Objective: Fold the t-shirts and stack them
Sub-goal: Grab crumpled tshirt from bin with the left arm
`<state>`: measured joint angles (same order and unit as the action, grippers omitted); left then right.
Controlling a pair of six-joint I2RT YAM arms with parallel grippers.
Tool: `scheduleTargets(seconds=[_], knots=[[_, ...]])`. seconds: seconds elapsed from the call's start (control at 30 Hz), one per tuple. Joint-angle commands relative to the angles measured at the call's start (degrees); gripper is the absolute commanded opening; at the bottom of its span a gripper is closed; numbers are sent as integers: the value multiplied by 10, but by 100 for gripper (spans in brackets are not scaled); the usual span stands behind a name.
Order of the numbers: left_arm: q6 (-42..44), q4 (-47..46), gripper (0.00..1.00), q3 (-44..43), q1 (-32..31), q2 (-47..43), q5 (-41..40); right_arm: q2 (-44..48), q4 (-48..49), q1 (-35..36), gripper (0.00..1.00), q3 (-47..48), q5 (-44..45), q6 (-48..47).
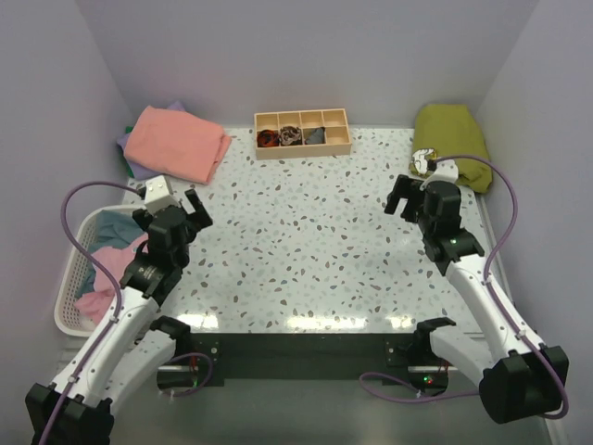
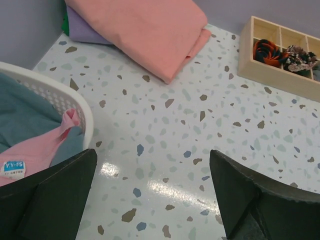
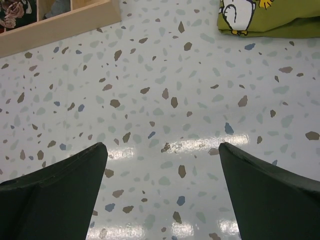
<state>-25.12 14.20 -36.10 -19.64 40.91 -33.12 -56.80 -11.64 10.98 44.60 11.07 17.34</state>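
Far left, the basket [image 1: 67, 295] holds a crumpled teal t-shirt [image 2: 20, 115] and a pink t-shirt [image 2: 35, 150], both partly cut off. The left gripper [image 2: 152, 152] gapes wide and empty over the table [image 1: 315, 241]. At the back-left the folded salmon t-shirt [image 1: 176, 141] hides most of the lavender t-shirt [image 2: 82, 30]. The right gripper [image 3: 162, 145] is wide and empty too, with the olive shirt [image 1: 451, 137] behind it.

Folded salmon t-shirt [image 2: 145, 30] atop lavender t-shirt [image 2: 82, 31]

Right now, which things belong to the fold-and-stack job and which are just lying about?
Job: folded salmon t-shirt; lavender t-shirt beneath it; teal t-shirt and pink t-shirt in the white basket; olive-green garment, far right.
Lying about: wooden tray with small items.
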Motion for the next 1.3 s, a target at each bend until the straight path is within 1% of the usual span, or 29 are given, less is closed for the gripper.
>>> scheduleTargets(seconds=[0.0,0.07,0.13,0.17,0.2,0.23,0.27,0.3,0.33,0.37,0.4,0.47,0.53,0.57,0.6,0.7,0.73,0.77,0.83,0.87,0.9,0.93,0.97,1.03,1.07,1.1,1.13,1.17,1.27], knots=[[-41,46,100,-41,-1,11,-57,27,-13,1,99,-16,47,16],[-33,44,100,-42,0,8,-49,30,-39,1,99,-18,73,30],[-24,40,100,-36,0,1,-41,28,-45,1,99,-28,137,50],[-43,43,100,-30,0,1,-86,20,-49,1,99,-27,145,65],[-193,127,100,-40,0,12,-133,14,-51,2,99,-21,142,67],[-283,189,100,-48,0,21,-171,8,-58,1,99,-17,138,69],[-353,247,100,-55,0,29,-205,2,-62,1,99,-14,147,80],[-367,289,100,-62,0,35,-205,-7,-68,1,99,-6,156,87],[-354,292,100,-66,0,36,-202,-11,-85,1,99,-2,164,95],[-365,304,100,-72,0,37,-208,-13,-90,1,99,0,170,98],[-414,350,100,-85,0,36,-214,-17,-89,2,99,0,162,98],[-431,375,100,-84,0,30,-227,-22,-76,2,99,-2,119,90],[-453,387,100,-65,0,18,-237,-32,-66,1,99,-2,99,87],[-463,412,100,-54,1,15,-252,-38,-66,1,99,0,86,86],[-518,437,100,-50,1,15,-261,-42,-70,1,99,8,83,85],[-583,507,100,-49,5,28,-294,-54,-79,1,99,16,64,79],[-579,511,100,-51,7,34,-297,-56,-79,1,99,16,61,77],[-559,488,100,-57,7,50,-293,-55,-77,2,99,15,57,77],[-477,443,100,-64,11,71,-272,-53,-70,1,99,11,51,79],[-456,405,100,-67,20,97,-250,-50,-67,1,99,9,49,78],[-386,371,100,-68,25,107,-238,-50,-65,1,99,6,48,79],[-358,343,100,-67,29,116,-226,-51,-62,1,99,5,45,80],[-350,325,100,-67,39,129,-216,-52,-61,1,99,5,44,80],[-296,287,100,-57,57,124,-198,-54,-60,2,99,4,38,80],[-268,238,100,-37,96,106,-162,-57,-60,1,99,5,34,79],[-223,213,100,-26,121,93,-140,-60,-58,2,99,4,32,81],[-207,192,100,-14,147,81,-118,-61,-55,1,99,3,27,82],[-203,175,100,-5,185,62,-81,-66,-52,1,99,4,19,81],[-199,170,100,-11,229,55,-35,-80,-48,1,99,5,1,84]])
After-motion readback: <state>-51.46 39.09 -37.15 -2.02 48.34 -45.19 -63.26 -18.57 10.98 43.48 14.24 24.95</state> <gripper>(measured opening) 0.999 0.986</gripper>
